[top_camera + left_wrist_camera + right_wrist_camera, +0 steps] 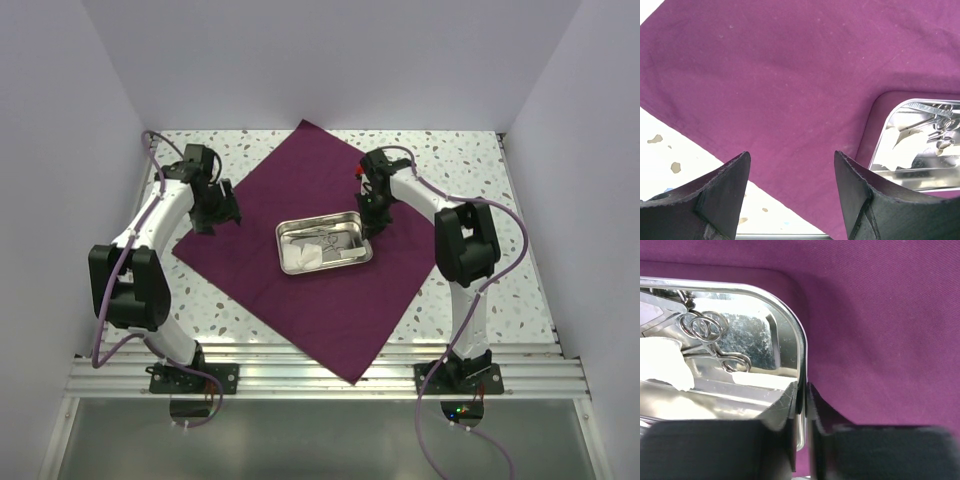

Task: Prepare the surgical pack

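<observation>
A plum-purple cloth (300,190) lies spread as a diamond on the speckled table. On its middle sits a small steel tray (290,268) holding silvery scissor-like instruments (330,238) and white gauze (308,257). My right gripper (802,390) is shut on the tray's right rim (801,347), one finger inside the tray and one outside. The ring handles (702,327) and gauze (665,362) show inside the tray in the right wrist view. My left gripper (790,165) is open over the cloth's left part (790,75), near the cloth edge, with nothing between its fingers. The tray (880,145) appears at right there.
White walls close in the table on three sides. An aluminium rail (320,375) runs along the near edge where both arm bases are bolted. Bare speckled tabletop (470,160) shows around the cloth corners.
</observation>
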{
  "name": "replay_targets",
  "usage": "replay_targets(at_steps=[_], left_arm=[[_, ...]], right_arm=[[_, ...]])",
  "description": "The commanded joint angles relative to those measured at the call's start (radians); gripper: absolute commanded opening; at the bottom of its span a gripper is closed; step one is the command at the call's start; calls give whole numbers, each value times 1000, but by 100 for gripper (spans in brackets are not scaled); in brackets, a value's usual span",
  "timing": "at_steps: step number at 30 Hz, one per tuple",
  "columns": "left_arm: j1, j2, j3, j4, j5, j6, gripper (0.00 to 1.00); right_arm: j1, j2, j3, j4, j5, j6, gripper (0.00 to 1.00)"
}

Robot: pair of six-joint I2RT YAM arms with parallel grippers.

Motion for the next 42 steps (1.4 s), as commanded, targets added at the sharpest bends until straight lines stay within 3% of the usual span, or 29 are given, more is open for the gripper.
replay_targets(at_steps=[1,3,5,8,11,16,21,23,29,35,42], left_arm=[[6,-48,-12,18,16,24,72],[6,-53,-12,26,23,27,72],[6,-65,-21,35,18,35,72],[6,-86,-38,46,6,48,72],[6,-102,-46,46,-11,59,72],[6,-126,-34,38,-51,64,73],[4,-145,-78,60,-50,53,73],[4,-151,-115,72,-65,39,73],[4,-159,-150,43,-161,0,73],[4,-209,-195,43,-148,-11,73],[4,-264,-212,17,-151,-5,73]], right_arm=[[-1,5,47,-22,53,-1,19],[-1,-22,54,-24,57,4,30],[-4,-51,72,-47,74,10,54],[-4,-68,129,-125,114,11,75],[-3,-128,124,-201,139,2,80],[74,-456,-251,-216,36,31,79],[296,-711,-602,-163,-47,140,77],[427,-769,-663,-121,-38,209,76],[683,-760,-759,57,-39,288,68],[865,-648,-749,122,20,222,66],[915,-559,-721,140,37,114,60]])
